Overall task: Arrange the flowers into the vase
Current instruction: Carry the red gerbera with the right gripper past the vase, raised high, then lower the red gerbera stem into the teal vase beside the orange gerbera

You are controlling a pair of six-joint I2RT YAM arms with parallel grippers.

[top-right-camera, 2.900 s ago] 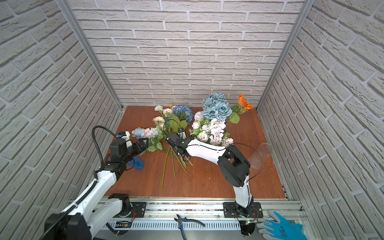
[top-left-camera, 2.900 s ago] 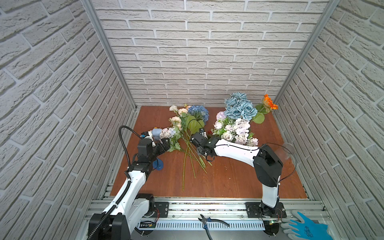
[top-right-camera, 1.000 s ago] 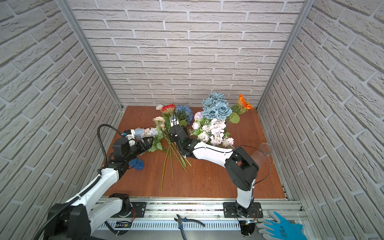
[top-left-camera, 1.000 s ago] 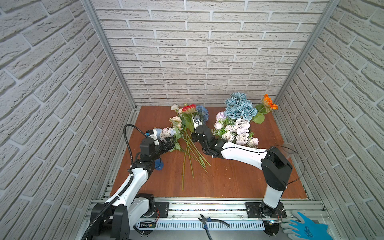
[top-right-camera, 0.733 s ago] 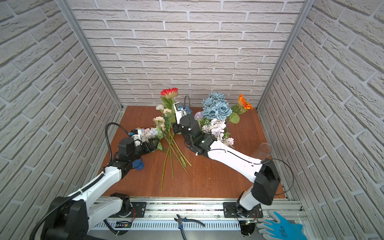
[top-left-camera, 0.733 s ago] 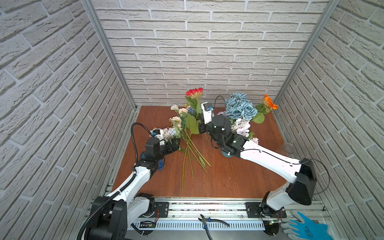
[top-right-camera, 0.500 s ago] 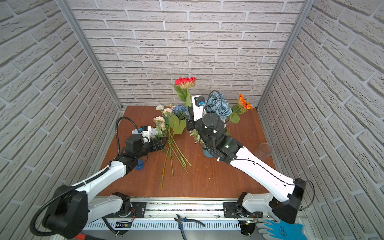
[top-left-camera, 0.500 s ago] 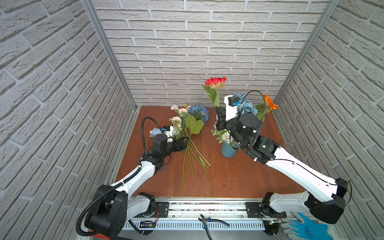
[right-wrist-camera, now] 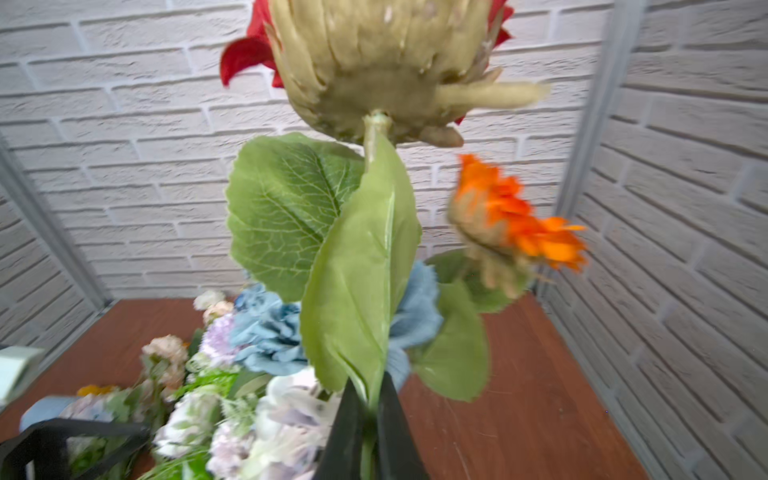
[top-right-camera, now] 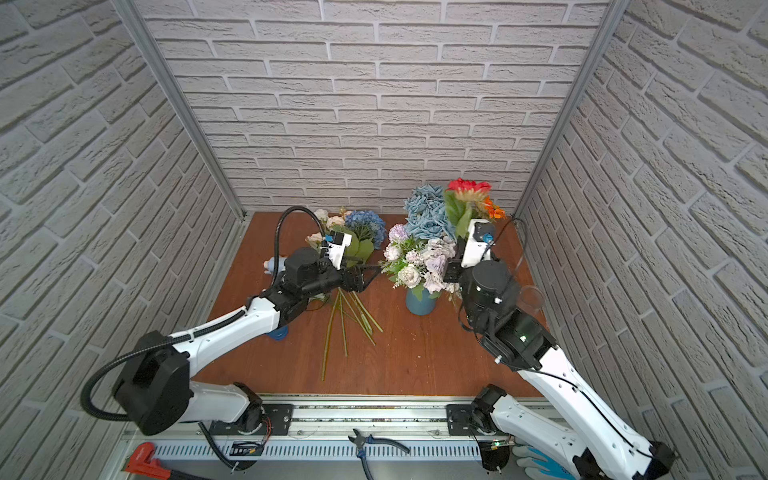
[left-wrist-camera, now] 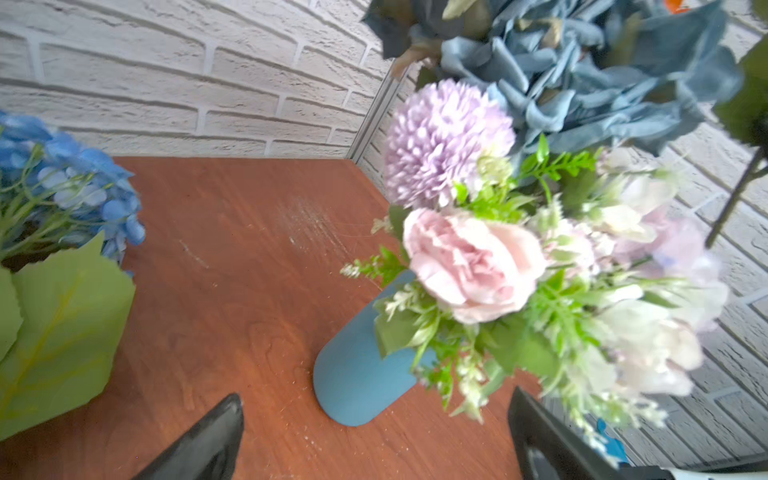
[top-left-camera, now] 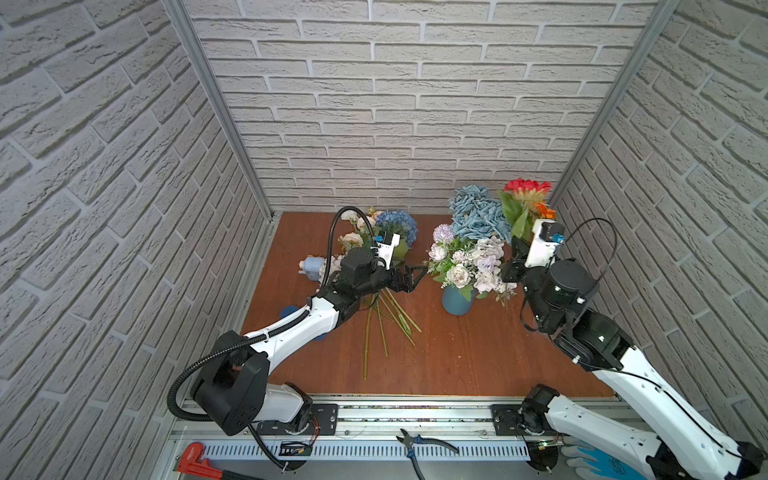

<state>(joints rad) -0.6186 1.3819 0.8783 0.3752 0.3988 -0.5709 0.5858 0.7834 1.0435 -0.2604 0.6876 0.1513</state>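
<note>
1. The right tool (right-wrist-camera: pixel 368 399) is clamped together on the green stem of a red daisy-like flower (top-left-camera: pixel 524 185), holding it upright with the bloom high above the counter (top-left-camera: pixel 457 357)
2. In both top views the red bloom sits just to the right of the dusty-blue roses (top-left-camera: pixel 473 212) and close to the orange daisy (top-left-camera: pixel 545 211); the stem's lower end is hidden, so I cannot tell where it sits
3. The blue vase (top-left-camera: pixel 456 300) stands upright on the counter, holding the dusty-blue roses and the lilac-white cluster (top-left-camera: pixel 473 262)
4. The left tool (top-left-camera: pixel 419 276) hovers with its jaws wide apart and nothing between them, pointing at the vase, near it but not touching
5. A blue hydrangea (top-left-camera: pixel 397 222) and cream roses (top-left-camera: pixel 351 239) lie on the counter behind the left arm, with long green stems (top-left-camera: pixel 378 320) fanned toward the front edge
</note>
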